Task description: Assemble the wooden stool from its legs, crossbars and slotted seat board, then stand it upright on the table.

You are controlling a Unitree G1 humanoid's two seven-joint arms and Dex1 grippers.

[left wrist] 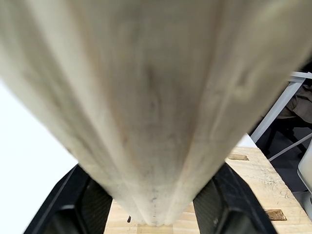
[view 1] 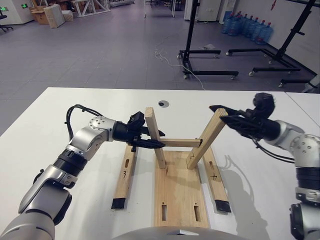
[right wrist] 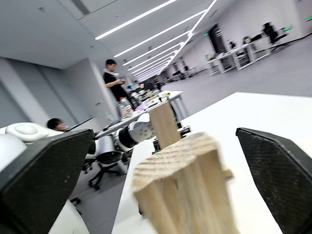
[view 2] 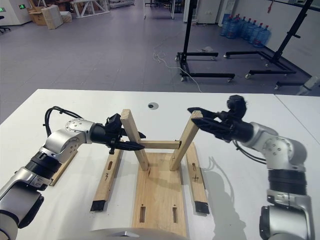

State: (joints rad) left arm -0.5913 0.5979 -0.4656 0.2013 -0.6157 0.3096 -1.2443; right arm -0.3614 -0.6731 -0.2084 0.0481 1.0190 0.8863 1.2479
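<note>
Two of four legs stand leaning at the far end of the seat board (view 1: 177, 197), which lies flat on the table (view 1: 60, 115). The left upright leg (view 1: 156, 145) and right upright leg (view 1: 207, 140) are joined by a crossbar (view 1: 180, 142). The left gripper (view 1: 152, 138) clamps the left upright leg. The right gripper (view 1: 220, 114) straddles the other's top, fingers apart. The near slots (view 1: 163, 209) are vacant and loose legs (view 1: 126, 175) lie beside the board, so roughly half seems left.

The left arm (view 1: 75, 155) comes in from 8 o'clock with its elbow bent and its forearm pointing toward 3 o'clock. The left gripper (view 1: 154, 139) is clamped on the left leg (view 1: 151, 120), its fingers (left wrist: 92, 209) pressed to opposite sides. The right arm (view 1: 295, 145) rises from 4 o'clock, its wrist aimed toward 9 o'clock. The right gripper (view 1: 219, 114) is spread wide, fingers (right wrist: 278, 170) well apart.
</note>
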